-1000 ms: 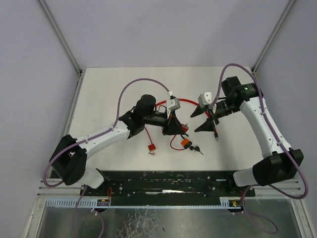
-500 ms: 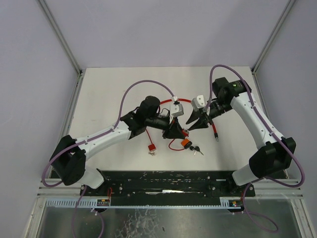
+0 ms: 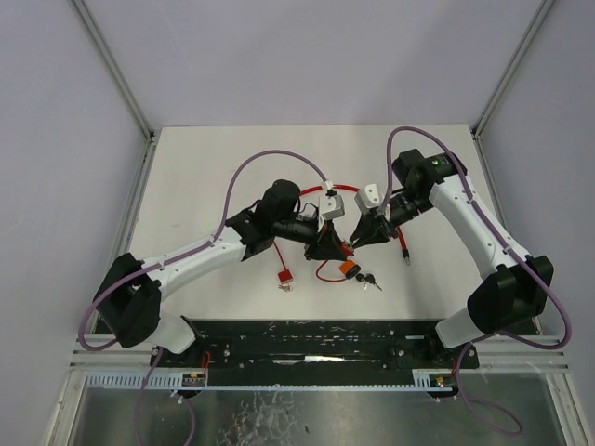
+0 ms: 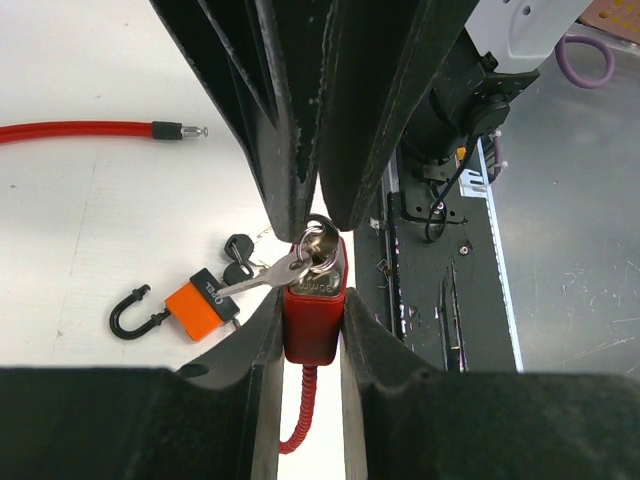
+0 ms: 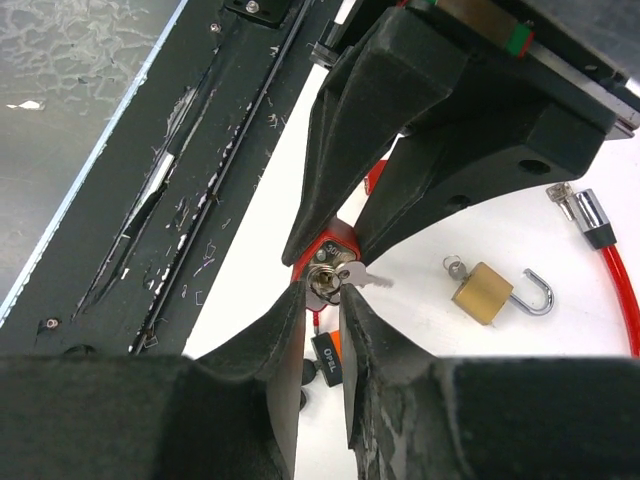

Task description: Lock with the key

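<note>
Left wrist: L fingers clamped on red lock; R fingers nearly together, closing on key.

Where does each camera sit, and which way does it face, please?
Top external: above, behind the bases, facing down at the table; both arms show.
Left wrist: looks past the left gripper at the red lock it clamps.
Right wrist: looks past the right gripper at the keys it is closing on.
Both wrist views share that lock and keys.
</note>
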Motion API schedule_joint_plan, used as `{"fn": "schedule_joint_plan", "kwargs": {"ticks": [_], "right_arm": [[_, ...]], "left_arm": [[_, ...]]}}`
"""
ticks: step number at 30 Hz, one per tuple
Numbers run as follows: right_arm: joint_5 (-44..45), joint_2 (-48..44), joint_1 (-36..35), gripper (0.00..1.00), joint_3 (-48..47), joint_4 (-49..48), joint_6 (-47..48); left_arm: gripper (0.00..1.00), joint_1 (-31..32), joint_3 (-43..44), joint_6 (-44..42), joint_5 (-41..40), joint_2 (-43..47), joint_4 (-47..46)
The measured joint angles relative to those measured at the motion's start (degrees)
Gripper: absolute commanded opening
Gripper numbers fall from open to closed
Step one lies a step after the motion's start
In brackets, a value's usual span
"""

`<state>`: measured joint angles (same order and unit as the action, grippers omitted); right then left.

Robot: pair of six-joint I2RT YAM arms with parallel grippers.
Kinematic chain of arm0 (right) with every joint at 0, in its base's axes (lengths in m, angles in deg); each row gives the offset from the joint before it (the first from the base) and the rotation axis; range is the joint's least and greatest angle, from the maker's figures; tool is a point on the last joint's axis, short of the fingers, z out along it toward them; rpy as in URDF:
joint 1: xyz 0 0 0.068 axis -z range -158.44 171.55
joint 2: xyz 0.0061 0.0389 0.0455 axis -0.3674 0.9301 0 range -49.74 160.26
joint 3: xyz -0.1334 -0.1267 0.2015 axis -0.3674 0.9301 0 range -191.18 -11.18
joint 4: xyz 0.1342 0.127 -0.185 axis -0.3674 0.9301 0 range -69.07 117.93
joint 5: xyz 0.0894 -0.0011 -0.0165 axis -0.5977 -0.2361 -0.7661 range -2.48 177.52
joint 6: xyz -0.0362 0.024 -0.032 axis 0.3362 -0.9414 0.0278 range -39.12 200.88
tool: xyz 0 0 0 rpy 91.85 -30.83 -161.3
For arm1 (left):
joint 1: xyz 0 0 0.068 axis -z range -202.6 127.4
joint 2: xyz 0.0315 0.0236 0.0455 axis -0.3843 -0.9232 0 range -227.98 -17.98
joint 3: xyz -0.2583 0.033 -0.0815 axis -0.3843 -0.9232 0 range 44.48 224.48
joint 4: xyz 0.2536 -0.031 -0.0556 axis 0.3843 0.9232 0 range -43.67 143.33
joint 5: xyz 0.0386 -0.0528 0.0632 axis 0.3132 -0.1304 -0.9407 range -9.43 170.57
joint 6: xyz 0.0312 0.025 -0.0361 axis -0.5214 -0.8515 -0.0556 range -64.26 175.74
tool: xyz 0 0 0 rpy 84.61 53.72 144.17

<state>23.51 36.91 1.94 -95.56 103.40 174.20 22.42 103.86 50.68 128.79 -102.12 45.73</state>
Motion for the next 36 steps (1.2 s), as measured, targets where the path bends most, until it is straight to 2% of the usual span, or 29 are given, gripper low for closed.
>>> {"fn": "schedule_joint_plan", "kwargs": {"ticks": [13, 17, 19, 23, 25, 27, 30, 33, 36], "right_arm": [[-0.26, -0.02, 0.0, 0.03, 0.74, -0.92, -0.42], [-0.24, -0.02, 0.0, 0.0, 0.81, -2.47, -3.58], [0.07, -0.22, 0.02, 0.06, 1.07, -5.14, -8.35], [1.2, -1.49, 0.02, 0.3, 2.51, -12.09, -20.28], [1.9, -2.4, 0.09, 0.39, 2.97, -15.58, -28.04], [1.62, -3.17, 0.74, 0.44, 2.99, -18.32, -33.9], [-1.22, -4.74, 4.24, 0.47, 3.45, -21.03, -39.47], [-4.24, -6.49, 7.74, 0.6, 5.29, -23.04, -41.92], [-7.08, -8.09, 8.76, 0.64, 8.31, -23.71, -41.88]], "left_arm": [[0.0, 0.0, 0.09, -0.04, -0.02, 0.0, 0.83], [0.0, 0.0, 0.09, -0.04, -1.11, -0.02, 0.96], [0.0, 0.0, 0.09, -0.04, -2.75, 0.0, 1.03], [0.0, 0.0, -0.46, -0.22, -6.14, 0.5, 0.76], [0.0, 0.0, -1.25, -0.94, -7.82, 1.33, 0.04], [0.0, 0.0, -2.08, -2.21, -9.01, 2.49, -0.33], [0.0, 0.0, -3.65, -5.2, -10.32, 5.14, -0.13], [0.0, 0.04, -3.8, -9.03, -10.62, 6.82, 0.33], [0.0, 0.7, -3.39, -13.49, -11.45, 7.72, 2.03]]}}
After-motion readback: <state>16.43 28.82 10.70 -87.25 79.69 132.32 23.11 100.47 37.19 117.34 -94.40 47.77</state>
